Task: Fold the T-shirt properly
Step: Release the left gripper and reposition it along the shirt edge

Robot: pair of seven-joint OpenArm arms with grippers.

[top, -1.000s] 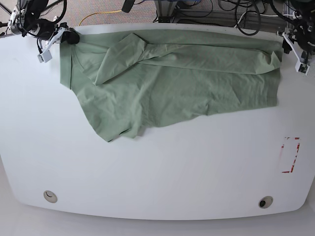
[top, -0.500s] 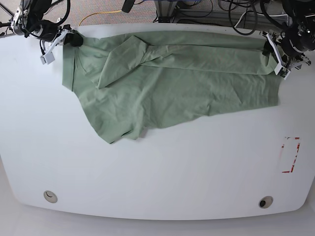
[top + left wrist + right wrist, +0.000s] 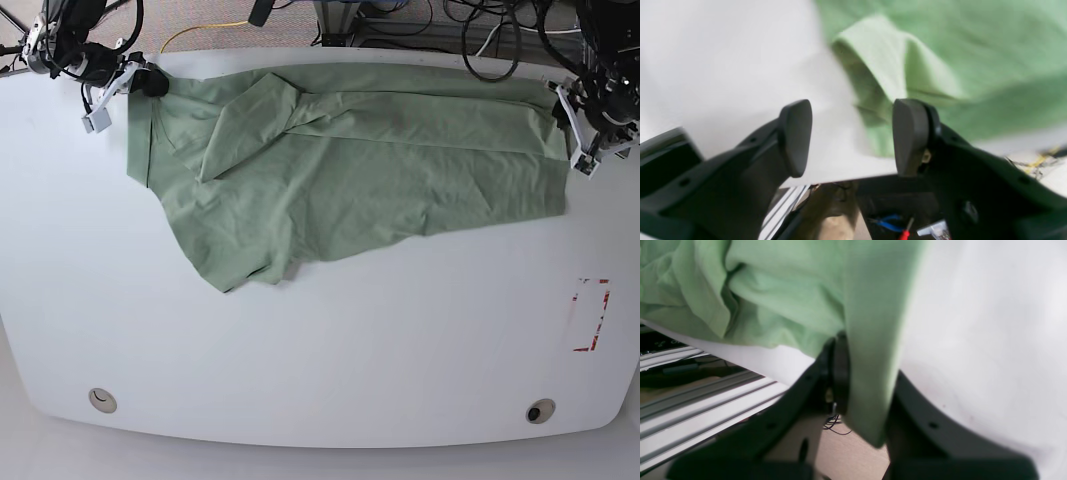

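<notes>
The pale green T-shirt point(image 3: 350, 170) lies spread and wrinkled across the far half of the white table point(image 3: 320, 350), with one part folded over near its top left. My right gripper point(image 3: 150, 82) is at the shirt's far left corner. In the right wrist view it point(image 3: 867, 390) is shut on a fold of the shirt point(image 3: 790, 290) at the table edge. My left gripper point(image 3: 570, 128) is at the shirt's right edge. In the left wrist view it point(image 3: 853, 138) is open and empty, with a shirt corner point(image 3: 880, 63) lying just ahead of its fingertips point(image 3: 795, 138).
A red-marked rectangle point(image 3: 590, 315) is on the table at the right. Two round holes point(image 3: 101, 400) point(image 3: 540, 411) sit near the front edge. Cables and metal framing point(image 3: 420, 20) lie beyond the far edge, close behind both grippers.
My left gripper moved in onto the shirt's right edge, then drew back slightly to the right. The shirt's left side shifted a little. My right gripper kept its hold on the left corner.
</notes>
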